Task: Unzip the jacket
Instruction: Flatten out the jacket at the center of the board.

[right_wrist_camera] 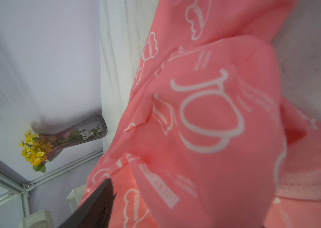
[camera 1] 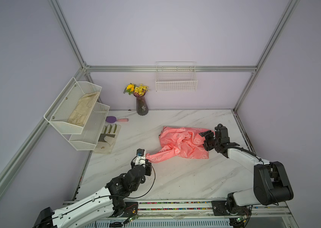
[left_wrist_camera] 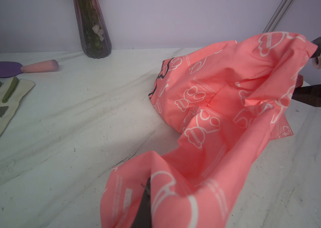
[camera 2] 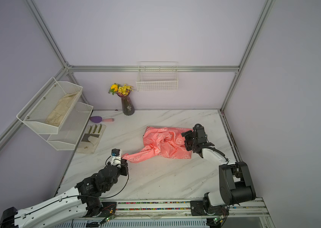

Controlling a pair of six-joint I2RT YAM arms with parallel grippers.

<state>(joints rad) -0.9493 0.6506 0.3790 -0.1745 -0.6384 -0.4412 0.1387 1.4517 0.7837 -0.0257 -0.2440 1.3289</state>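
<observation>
jacket point(camera 1: 183, 142): coral-pink with white bear outlines; lies crumpled on the marble table point(camera 1: 175, 181), right of centre in both top views; one strip pulled out long toward the left arm; dark logo edge shows in the left wrist view; zipper not visible
left gripper point(camera 1: 147, 157): clenched on the end of that strip; fabric wraps its dark finger point(left_wrist_camera: 145, 197) in the left wrist view
right gripper point(camera 1: 205, 140): at the jacket's right edge, turned sideways; jaws stand apart with the fabric edge between them; not clamped as far as visible
work glove point(camera 1: 109, 138): flat on the table at the left, well apart from the jacket
brush point(camera 1: 116, 119): purple head, pink handle; just behind the glove
vase point(camera 1: 142, 104): upright at the back wall, yellow flowers in it
rack point(camera 1: 72, 110): on the left wall; beige cloth point(camera 1: 83, 109) in the upper tier
wire basket point(camera 1: 176, 81): hung on the back wall
</observation>
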